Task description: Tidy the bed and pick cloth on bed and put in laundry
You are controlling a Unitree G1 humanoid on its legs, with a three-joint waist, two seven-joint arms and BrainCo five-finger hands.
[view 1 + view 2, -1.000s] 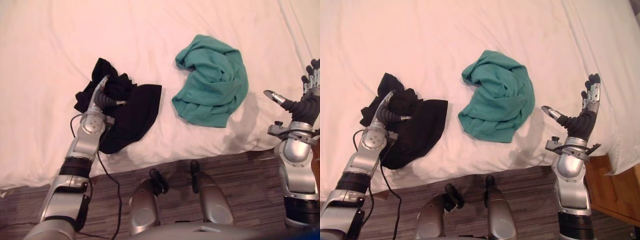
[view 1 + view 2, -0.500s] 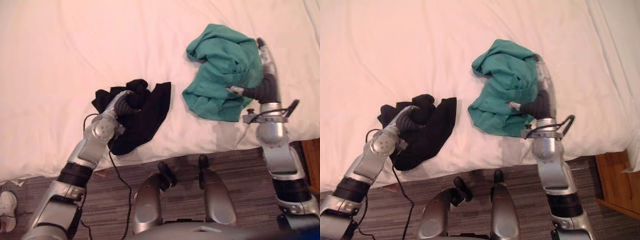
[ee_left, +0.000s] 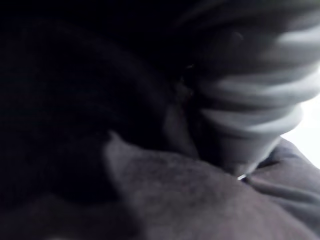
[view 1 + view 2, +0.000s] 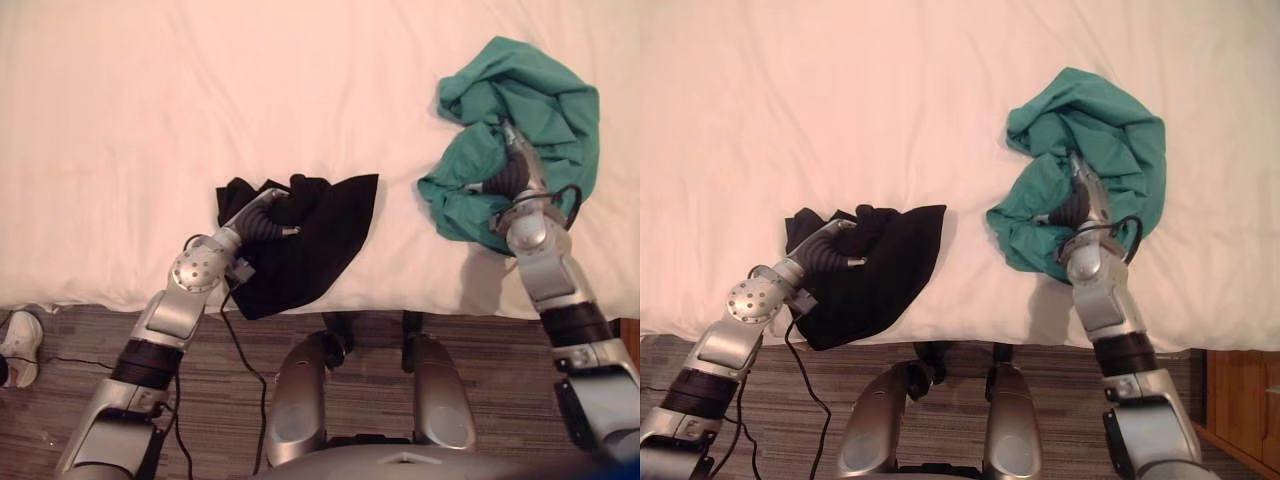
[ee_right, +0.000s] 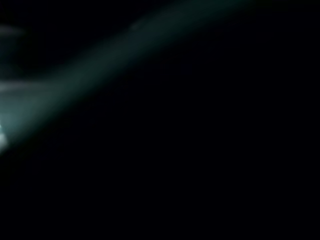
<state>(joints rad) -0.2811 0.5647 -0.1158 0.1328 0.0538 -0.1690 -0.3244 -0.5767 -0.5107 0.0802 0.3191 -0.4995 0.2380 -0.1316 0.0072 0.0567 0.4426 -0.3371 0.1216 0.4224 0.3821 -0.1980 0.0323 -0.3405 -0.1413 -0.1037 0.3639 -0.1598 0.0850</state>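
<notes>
On the near edge of the bed, we have both arms down on the two cloths at once. The left hand is sunk into the bunched top of the black cloth, which lies close to the mattress edge. The right hand is pushed into the middle of the green cloth, further up the sheet on the robot's right. Both hands are buried in fabric, and their wrist views give us only dark folds, so we cannot tell whether either has closed on its cloth or merely rests in it.

We judge the step in hand to be gathering the two cloths for the lift. To do it well, we want each hand to take a thick bunch rather than a single layer, since both pieces are loose and will trail. We should lift straight up until the hanging ends clear the bed, and we must not catch the white sheet beneath, or it will be dragged out of place. Only then should we turn toward the laundry.

We can read no label, brand or writing on either cloth or on the bedding.
</notes>
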